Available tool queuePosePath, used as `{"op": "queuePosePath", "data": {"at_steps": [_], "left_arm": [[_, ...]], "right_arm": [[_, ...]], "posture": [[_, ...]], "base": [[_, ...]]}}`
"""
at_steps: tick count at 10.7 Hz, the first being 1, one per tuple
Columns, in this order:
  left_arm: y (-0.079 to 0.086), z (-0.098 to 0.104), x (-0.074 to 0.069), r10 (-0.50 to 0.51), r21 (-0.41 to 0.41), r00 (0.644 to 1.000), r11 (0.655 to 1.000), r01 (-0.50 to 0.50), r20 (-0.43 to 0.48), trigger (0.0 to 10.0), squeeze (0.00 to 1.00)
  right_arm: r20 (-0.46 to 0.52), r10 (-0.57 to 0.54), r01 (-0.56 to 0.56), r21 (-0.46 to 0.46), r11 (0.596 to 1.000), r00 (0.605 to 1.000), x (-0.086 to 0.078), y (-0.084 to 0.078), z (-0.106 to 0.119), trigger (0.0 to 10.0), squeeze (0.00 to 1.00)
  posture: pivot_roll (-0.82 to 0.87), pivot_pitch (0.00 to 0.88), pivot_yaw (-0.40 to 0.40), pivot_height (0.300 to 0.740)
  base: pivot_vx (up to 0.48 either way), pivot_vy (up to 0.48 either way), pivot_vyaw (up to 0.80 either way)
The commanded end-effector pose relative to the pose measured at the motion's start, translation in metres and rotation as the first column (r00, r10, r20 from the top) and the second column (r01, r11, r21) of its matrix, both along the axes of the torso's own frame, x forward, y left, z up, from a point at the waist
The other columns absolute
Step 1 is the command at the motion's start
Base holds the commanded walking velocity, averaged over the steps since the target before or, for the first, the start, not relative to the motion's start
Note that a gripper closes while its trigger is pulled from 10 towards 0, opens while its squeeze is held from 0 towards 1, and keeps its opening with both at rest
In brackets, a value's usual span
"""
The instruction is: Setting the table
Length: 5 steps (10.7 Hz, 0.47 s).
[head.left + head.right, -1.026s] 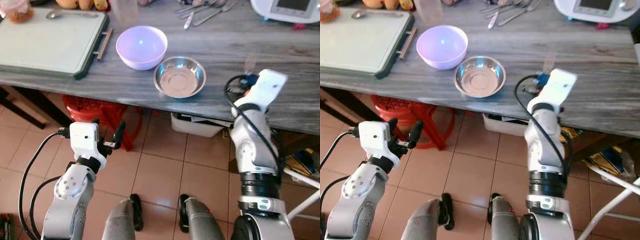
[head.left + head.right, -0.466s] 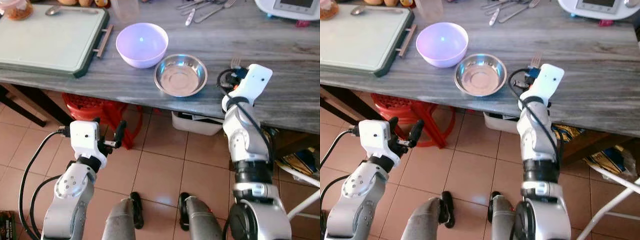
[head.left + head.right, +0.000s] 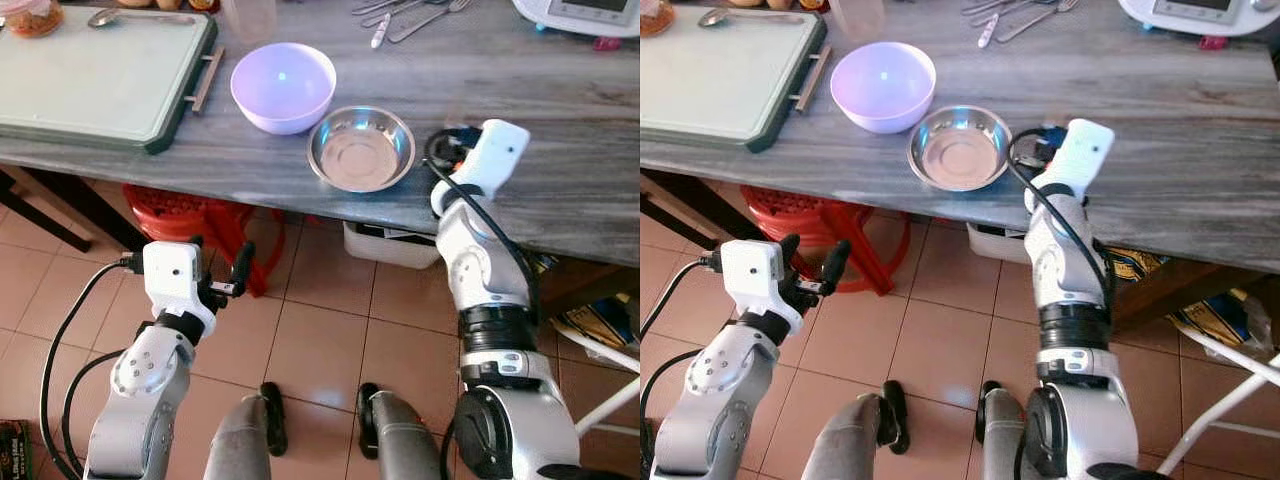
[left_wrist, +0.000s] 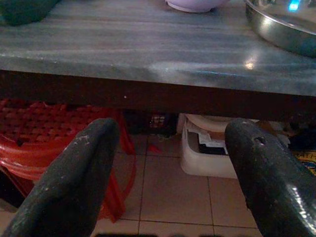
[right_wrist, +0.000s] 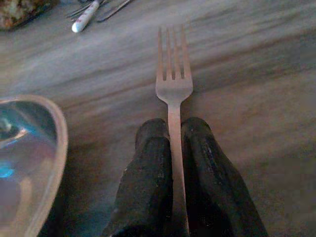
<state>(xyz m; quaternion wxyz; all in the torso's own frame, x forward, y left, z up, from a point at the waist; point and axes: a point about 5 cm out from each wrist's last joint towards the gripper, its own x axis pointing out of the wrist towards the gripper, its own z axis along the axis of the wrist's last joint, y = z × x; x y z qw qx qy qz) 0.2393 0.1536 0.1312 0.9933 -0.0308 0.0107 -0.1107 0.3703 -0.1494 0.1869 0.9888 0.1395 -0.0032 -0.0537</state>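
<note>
1. Now the right gripper [image 5: 170, 148] is clamped on the handle of a fork [image 5: 172, 79], its two black fingers pressed together on either side, tines pointing away over the grey table [image 3: 560, 120].
2. Over the last second the right arm has swung in from further right, so the fork has come from well apart to just beside the steel bowl [image 3: 361, 149], on that bowl's right.
3. That suggests the fork is close to its place and about to be laid down; whether it already touches the tabletop I cannot tell.
4. The purple bowl [image 3: 283, 86] sits next to the steel one, toward the green tray [image 3: 90, 80], and neither has shifted.
5. More cutlery [image 3: 405, 15] lies at the far edge.
6. The left gripper [image 3: 215, 272] hangs below the table edge, fingers apart and empty, unchanged.
</note>
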Motion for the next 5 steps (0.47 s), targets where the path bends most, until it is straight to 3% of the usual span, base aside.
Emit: {"op": "queuePosePath", "data": {"at_steps": [1, 5], "left_arm": [[0.0002, -0.0001, -0.0024, -0.005, 0.0, 1.0, 1.0, 0.005, -0.007, 10.0, 0.0], [-0.0013, -0.0006, -0.0012, -0.01, -0.003, 1.0, 1.0, 0.01, -0.01, 10.0, 0.0]], "right_arm": [[-0.059, 0.032, -0.032, 0.002, 0.999, 0.998, 0.0, 0.0076, -0.0109, 10.0, 0.0], [-0.094, 0.055, -0.058, -0.027, 0.998, 0.994, -0.0013, 0.0098, -0.0178, 10.0, 0.0]], "posture": [[0.02, 0.308, 0.048, 0.74], [0.02, 0.304, 0.047, 0.74]], "base": [[0.0, 0.0, 0.0], [0.0, 0.0, 0.0]]}}
